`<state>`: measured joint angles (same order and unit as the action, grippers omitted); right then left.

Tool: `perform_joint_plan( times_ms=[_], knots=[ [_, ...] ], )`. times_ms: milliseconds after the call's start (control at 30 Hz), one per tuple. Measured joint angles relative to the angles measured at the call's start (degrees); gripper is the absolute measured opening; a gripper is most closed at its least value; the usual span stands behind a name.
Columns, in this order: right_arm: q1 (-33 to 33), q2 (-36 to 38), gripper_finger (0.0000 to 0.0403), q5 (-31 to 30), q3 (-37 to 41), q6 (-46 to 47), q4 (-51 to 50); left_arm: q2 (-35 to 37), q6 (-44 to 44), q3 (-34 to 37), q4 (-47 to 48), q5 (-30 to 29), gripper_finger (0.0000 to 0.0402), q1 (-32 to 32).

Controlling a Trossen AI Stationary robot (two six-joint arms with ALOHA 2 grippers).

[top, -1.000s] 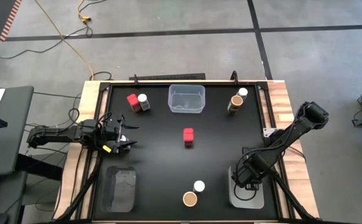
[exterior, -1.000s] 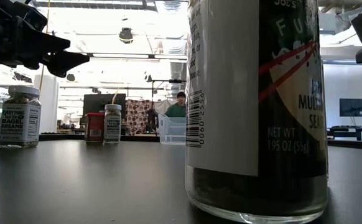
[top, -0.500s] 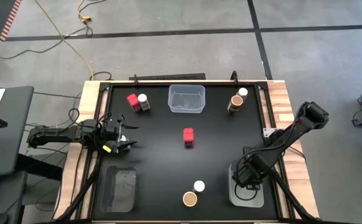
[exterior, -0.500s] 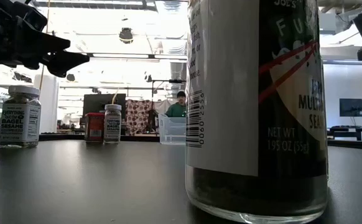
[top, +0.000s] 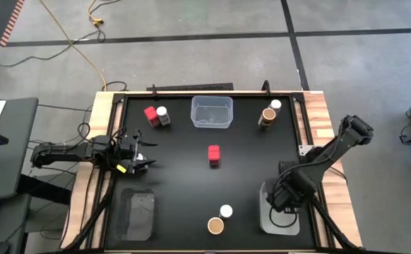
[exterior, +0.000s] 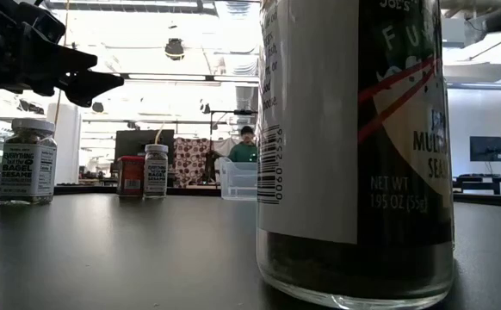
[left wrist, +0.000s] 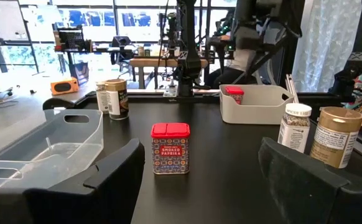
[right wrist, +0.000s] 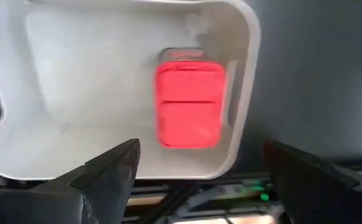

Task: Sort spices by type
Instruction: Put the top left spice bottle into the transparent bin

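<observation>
My right gripper hangs open, pointing down, above a grey bin at the table's near right. One red spice box stands in that bin, clear of the fingers. My left gripper waits open at the left edge, holding nothing. Another red box stands mid-table. A red box and a white-lidded jar stand far left. A tan-lidded jar and a white-lidded jar stand far right. A white-lidded jar and a tan-lidded jar stand near the front.
A clear bin stands at the far middle and another at the near left. In the low view a large jar fills the foreground. A person shows in the room beyond the table.
My right gripper has risen straight up over the grey bin. In the low view its arm has climbed toward the picture's upper right corner.
</observation>
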<state>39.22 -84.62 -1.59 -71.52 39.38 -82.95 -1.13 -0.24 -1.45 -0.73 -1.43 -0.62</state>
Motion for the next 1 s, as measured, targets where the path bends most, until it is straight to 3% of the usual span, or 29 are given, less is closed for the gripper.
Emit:
perform_joint_plan(
  times_ms=[333,633,867,1000],
  knots=[
    [-4.16,5.42,0.0374,-13.67,-2.13,5.57,-4.74,0.02,-0.01,0.00,0.00,0.00,0.0303,0.00],
    [-7.70,13.28,0.0374,-31.40,-2.13,13.11,3.28,0.02,0.01,0.00,0.00,0.00,0.0303,0.02],
    [-10.73,13.76,0.0374,-34.53,-1.82,12.88,6.73,0.02,0.00,0.00,0.00,0.00,0.0303,0.00],
    [-12.13,16.42,0.0374,-34.53,4.50,12.85,14.38,0.02,-0.01,0.00,0.00,0.00,0.0303,0.00]
  ],
)
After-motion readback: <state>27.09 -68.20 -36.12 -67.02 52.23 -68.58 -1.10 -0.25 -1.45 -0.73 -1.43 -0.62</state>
